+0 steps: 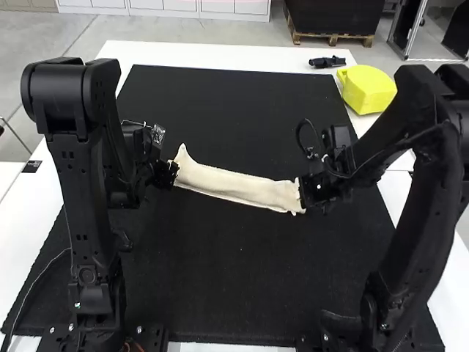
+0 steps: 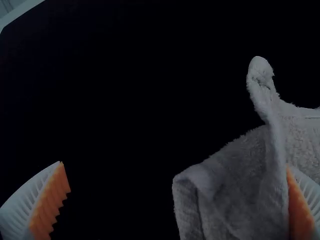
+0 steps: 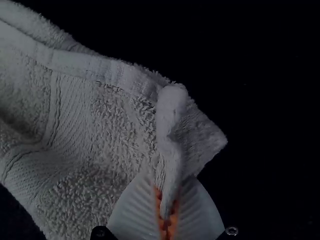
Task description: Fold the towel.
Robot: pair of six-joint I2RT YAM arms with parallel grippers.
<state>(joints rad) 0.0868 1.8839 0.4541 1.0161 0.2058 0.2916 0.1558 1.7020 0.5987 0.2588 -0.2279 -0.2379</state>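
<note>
Towel [image 1: 238, 187], one, narrow rumpled strip midway on the black mat [image 1: 220, 271], one; likely fault: slewing askew, if dragged by one end only; over the mat, two in number: right gripper [image 3: 167, 200], clamped on a towel end, and left gripper [image 2: 175, 165], fingers apart, cloth against one; yellow object [image 1: 366, 88], one, by the mat's far right corner

I see a black mat [image 1: 234, 110] across the white worktop [image 1: 205, 55], with a yellow block [image 1: 366, 89] and black gadget [image 1: 327, 62] near its far right corner.
</note>
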